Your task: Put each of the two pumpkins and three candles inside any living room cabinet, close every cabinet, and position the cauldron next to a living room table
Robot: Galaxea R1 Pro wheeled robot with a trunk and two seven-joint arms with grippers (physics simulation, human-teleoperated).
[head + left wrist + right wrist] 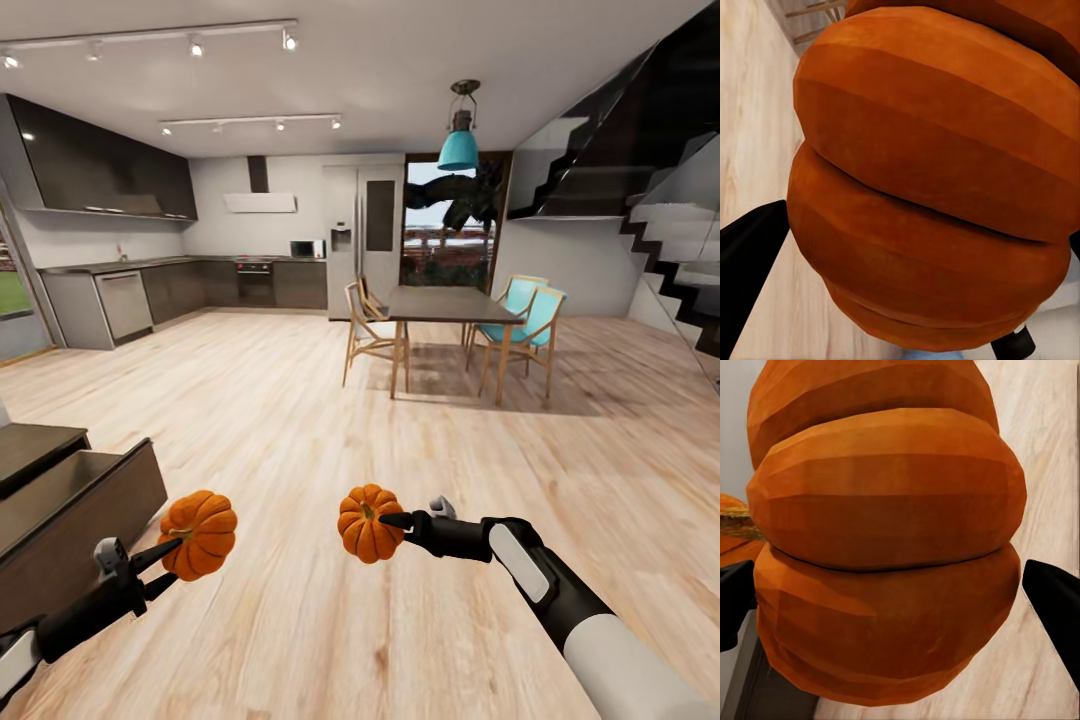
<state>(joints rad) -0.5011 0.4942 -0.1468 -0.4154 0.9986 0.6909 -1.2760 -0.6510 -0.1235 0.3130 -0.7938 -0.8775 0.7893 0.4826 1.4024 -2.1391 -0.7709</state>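
Each of my grippers holds one bright-orange ribbed pumpkin above the wooden floor. My left gripper (176, 562) is shut on the left pumpkin (202, 533), seen close up as the pumpkin (922, 187) with a black finger (750, 277) beside it. My right gripper (392, 524) is shut on the right pumpkin (366, 523), the same pumpkin (885, 555) between its fingers (1055, 611). The dark brown cabinet (70, 520) stands just left of my left gripper, with one drawer pulled out. The candles and the cauldron are out of view.
A dining table (445, 303) with wooden and teal chairs (525, 325) stands ahead across a wide stretch of floor. The dark kitchen units (170, 290) line the back wall. A staircase (660, 260) rises at the right.
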